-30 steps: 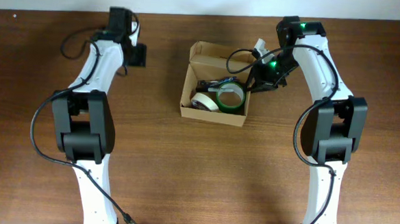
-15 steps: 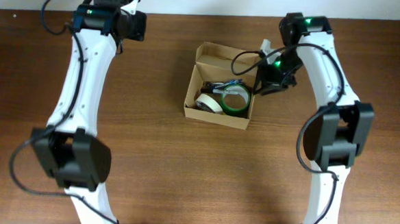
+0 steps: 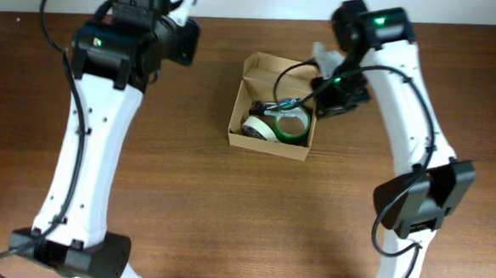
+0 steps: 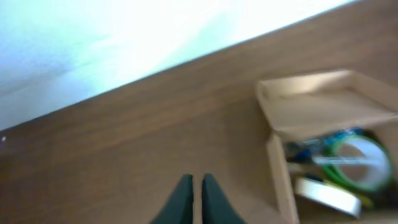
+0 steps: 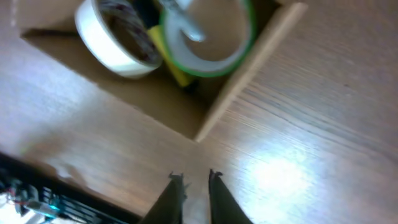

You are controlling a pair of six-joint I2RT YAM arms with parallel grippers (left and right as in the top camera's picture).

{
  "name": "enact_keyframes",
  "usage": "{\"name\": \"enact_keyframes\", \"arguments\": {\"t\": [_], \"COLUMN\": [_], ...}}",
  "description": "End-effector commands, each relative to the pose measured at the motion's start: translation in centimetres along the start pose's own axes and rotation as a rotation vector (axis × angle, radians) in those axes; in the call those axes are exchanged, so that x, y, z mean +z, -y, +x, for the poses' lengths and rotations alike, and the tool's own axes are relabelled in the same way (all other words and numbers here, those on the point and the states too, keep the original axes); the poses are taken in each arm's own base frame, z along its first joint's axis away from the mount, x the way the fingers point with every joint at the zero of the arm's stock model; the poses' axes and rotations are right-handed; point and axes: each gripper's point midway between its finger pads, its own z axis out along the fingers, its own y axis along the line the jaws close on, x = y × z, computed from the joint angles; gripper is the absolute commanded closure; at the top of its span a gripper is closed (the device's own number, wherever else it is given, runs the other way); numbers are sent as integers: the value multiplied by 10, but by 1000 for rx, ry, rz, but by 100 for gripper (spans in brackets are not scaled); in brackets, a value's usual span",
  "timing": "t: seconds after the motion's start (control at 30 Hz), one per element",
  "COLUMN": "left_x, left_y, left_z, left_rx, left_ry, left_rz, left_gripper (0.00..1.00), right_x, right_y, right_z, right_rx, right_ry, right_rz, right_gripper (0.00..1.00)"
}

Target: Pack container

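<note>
The container [image 3: 265, 146], a tan cardboard box with its flap lid open at the back, sits mid-table. It holds a green tape roll [image 3: 290, 124], a white tape roll [image 3: 255, 127] and pens [image 3: 277, 104]. My left gripper [image 3: 187, 44] hovers over bare wood left of the box, shut and empty. In the left wrist view, the left gripper [image 4: 196, 180] points at the table with the container [image 4: 311, 112] to its right. My right gripper [image 3: 322, 99] hangs just outside the box's right wall. In the right wrist view, the right gripper [image 5: 196, 176] shows a narrow empty slit, near the container's corner [image 5: 249, 74].
The dark wood table [image 3: 185, 204] runs to a pale wall along its far edge [image 4: 93, 56]. Black cables trail from both arms, and one loops over the box's right side [image 3: 296, 69]. A yellow marker [image 5: 173, 73] lies between the two rolls.
My left arm has risen and moved toward the table's far edge, its jaws closing. My right gripper's jaws have narrowed beside the box wall. The box has slid slightly right.
</note>
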Motion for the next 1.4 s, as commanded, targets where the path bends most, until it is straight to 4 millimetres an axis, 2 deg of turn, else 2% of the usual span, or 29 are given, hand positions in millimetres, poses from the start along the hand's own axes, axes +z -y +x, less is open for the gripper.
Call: {"name": "enact_keyframes", "arguments": {"t": [0.0,0.13,0.27,0.37,0.47,0.6,0.77,0.9,1.2,1.37], "left_x": [-5,5,21,34,49,67,82,93,130,147], "left_y": [12,24,50,67,82,104,129,141,159,163], "left_z": [6,22,44,64,83,106,117,129,168,173], "left_rx": [38,59,76,90,112,148,181,198,212,212], "left_ry": [-26,-89,-153,-208,-252,-289,-274,-276,-339,-345], "left_rz": [20,44,139,188,208,237,273,286,312,313], "left_gripper": [98,98,98,98,98,98,98,98,98,98], "right_x": [-14,-42,-87,-118,-143,-163,-176,-180,-179,-179], "right_y": [-22,-51,-71,-79,-83,-85,-86,-87,-91,-91], "right_z": [-2,-4,-2,5,16,28,37,40,41,41], "right_rx": [-42,-103,-124,-129,-127,-129,-132,-135,-140,-141], "right_ry": [59,164,313,397,459,516,552,562,559,559], "right_rz": [96,150,172,159,150,143,137,129,110,110], "right_gripper": [89,90,91,96,96,96,96,96,96,96]}}
